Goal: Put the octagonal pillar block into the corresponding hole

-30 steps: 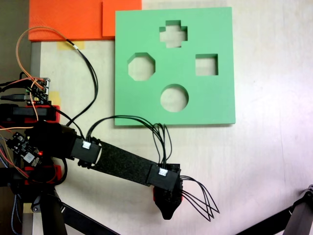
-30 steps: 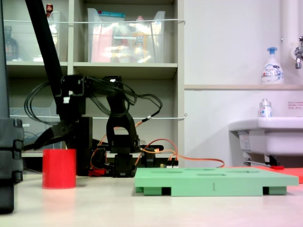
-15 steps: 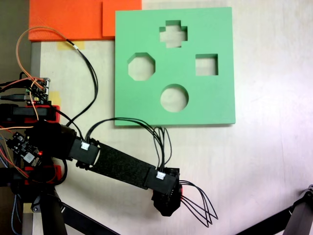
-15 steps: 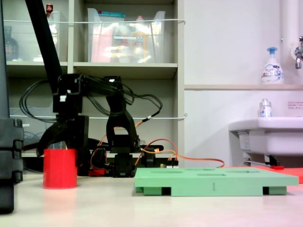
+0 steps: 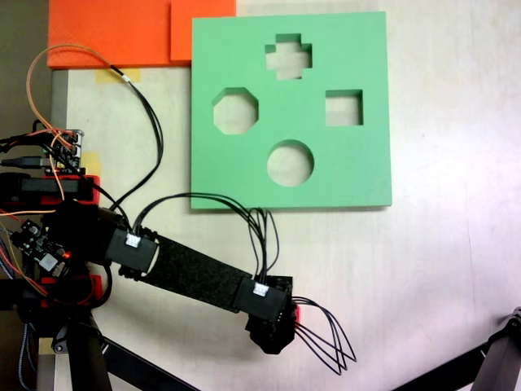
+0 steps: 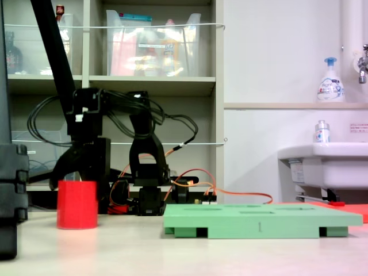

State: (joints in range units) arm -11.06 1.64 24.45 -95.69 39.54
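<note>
Moved since earlier: arm and claw (image 6: pixel 76 172) have shifted; in the top-down fixed view the forearm has drawn slightly left and nearer the camera's lower edge, and in the side fixed view the red block (image 6: pixel 77 204) sits a little further right than before.
Claw: spread, its dark jaws splayed down over the top of the red block in the side view, one tip at each upper edge; whether they press the block I cannot tell. From above the claw (image 5: pixel 272 336) hides under the wrist.
Red block: upright on the desk (image 6: pixel 190 253), left of the green board (image 6: pixel 261 220) and well apart from it in the side view. From above, just a sliver of red (image 5: pixel 300 304) shows beside the wrist, near the lower edge, below the board.
Eight-sided hole: left cutout of the green board (image 5: pixel 350 175), open (image 5: pixel 236 112).
Other cutouts: cross at the far edge (image 5: pixel 288 56), square at right (image 5: pixel 343 107), round one nearest the arm (image 5: pixel 290 163).
Orange foam sheets: at the far left corner (image 5: pixel 114 31), touching the board's edge.
Background, side view: shelves with clear bins (image 6: pixel 152 43), a sink (image 6: pixel 322 164), a soap bottle (image 6: pixel 330 80).
</note>
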